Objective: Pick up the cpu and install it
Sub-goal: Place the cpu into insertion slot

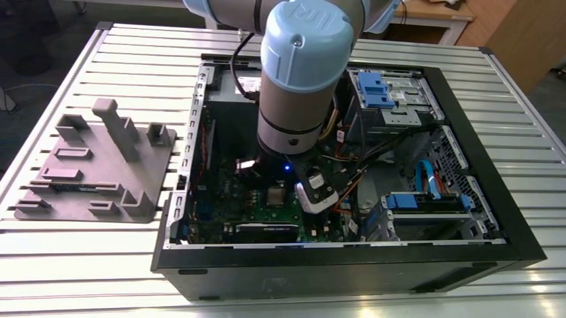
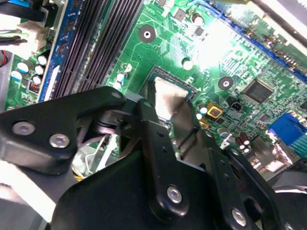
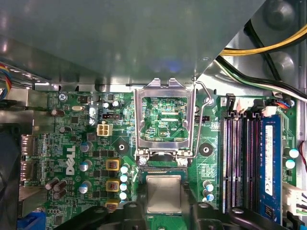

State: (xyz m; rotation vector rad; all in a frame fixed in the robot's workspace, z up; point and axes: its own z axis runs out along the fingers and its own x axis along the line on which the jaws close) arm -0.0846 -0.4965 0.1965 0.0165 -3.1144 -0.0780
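Hanging right at the cpu (image 3: 164,194), the claw (image 2: 170,111) may be pinching it or spread; that cannot be told. The chip lies flat over the socket, just beside the raised socket frame (image 3: 164,120). Done well, it should seat square and level, without sideways drag across the motherboard (image 3: 213,167).
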